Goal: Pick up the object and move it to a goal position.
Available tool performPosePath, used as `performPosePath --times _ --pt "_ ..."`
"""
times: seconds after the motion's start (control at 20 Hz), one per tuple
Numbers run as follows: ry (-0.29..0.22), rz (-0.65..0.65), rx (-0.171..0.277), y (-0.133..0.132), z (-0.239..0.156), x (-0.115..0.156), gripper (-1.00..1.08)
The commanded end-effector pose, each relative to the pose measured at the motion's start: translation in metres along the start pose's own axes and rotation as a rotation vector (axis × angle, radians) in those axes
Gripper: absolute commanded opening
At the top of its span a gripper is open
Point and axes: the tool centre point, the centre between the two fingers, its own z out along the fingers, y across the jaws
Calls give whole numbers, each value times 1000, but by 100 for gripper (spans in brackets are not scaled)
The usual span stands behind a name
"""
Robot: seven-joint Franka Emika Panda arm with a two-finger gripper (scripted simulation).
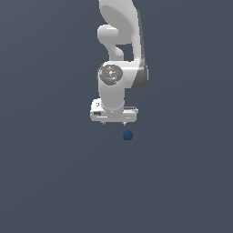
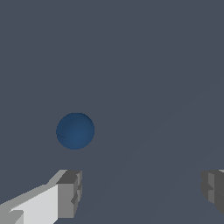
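Observation:
The small dark blue ball (image 1: 128, 135) lies on the grey floor, just in front of the white gripper (image 1: 114, 123) and a little toward the exterior view's right. In the wrist view the ball (image 2: 75, 131) sits beyond the fingertips (image 2: 70, 194), nearer one finger than the other and outside the gap between them. The jaws stand wide apart and hold nothing. The gripper points straight down above the floor. How high it stands above the ball cannot be told.
The white arm (image 1: 119, 50) rises behind the gripper toward the top of the exterior view. The floor (image 1: 54, 173) is a plain dark grey surface. No goal marker shows.

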Motion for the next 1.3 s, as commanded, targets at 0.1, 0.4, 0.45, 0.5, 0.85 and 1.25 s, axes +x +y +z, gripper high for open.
performPosePath --times 0.1,0.4,0.45,0.5,0.85,1.25 --pt "16 -28 -6 -12 10 3 100" --pt "57 -95 -15 -43 31 9 100" --pt "64 -106 -16 -48 35 10 100" --pt "70 -116 -17 -53 38 11 100" --pt "97 -160 -18 -74 52 12 100" --pt "97 -162 -18 -75 58 12 100"
